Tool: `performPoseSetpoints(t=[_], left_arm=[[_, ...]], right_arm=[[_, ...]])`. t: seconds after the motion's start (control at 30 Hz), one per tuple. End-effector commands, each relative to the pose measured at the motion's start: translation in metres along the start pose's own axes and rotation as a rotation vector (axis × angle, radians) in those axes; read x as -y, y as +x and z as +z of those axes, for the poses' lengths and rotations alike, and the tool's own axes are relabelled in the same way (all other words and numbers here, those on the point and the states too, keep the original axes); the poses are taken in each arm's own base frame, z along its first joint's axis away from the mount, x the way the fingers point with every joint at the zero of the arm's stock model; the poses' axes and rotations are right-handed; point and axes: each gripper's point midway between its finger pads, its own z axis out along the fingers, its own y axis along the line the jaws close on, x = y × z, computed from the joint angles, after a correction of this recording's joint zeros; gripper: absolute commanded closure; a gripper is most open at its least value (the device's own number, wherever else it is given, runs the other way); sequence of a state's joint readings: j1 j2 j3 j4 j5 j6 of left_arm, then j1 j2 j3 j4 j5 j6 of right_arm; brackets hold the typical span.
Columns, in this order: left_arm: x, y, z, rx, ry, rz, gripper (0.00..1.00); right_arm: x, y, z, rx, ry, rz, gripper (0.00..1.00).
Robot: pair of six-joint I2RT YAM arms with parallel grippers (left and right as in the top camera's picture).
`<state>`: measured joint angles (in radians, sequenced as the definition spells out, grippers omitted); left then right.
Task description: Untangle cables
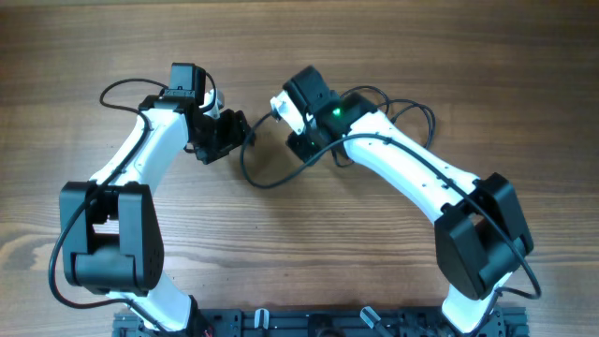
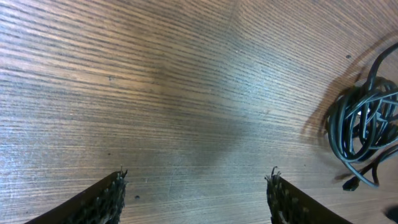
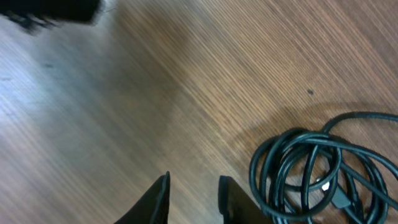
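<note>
I count one coiled bundle of cables [image 3: 311, 171], lower right of my right wrist view. Two grippers: left gripper [image 2: 196, 180] spread wide, empty; right gripper [image 3: 194, 186] narrowly parted, gripping nothing, bundle just beside it.

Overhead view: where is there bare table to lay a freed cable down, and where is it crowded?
Bare wood: the wide patch of table between the left arm and right arm, nearer than the cables; also the far strip beyond both claws. Crowded: the gap between the left claw and right claw, where the cables lie bunched.
</note>
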<state>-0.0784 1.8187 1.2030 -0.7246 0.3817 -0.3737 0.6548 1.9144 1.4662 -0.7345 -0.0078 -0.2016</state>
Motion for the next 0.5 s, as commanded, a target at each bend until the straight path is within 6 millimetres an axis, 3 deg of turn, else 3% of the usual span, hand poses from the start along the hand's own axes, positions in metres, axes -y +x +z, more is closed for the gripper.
performPoseSetpoints(t=[0.0, 0.23, 0.47], left_arm=[[-0.007, 0.002, 0.005, -0.010, -0.020, -0.015, 0.25], [-0.007, 0.002, 0.005, -0.010, -0.020, -0.015, 0.25], [-0.007, 0.002, 0.005, -0.010, -0.020, -0.015, 0.25]], right_arm=[[0.012, 0.018, 0.023, -0.019, 0.066, -0.027, 0.79], [0.031, 0.041, 0.047, -0.019, 0.166, -0.060, 0.83], [0.055, 0.063, 0.049, -0.071, 0.209, -0.013, 0.83]])
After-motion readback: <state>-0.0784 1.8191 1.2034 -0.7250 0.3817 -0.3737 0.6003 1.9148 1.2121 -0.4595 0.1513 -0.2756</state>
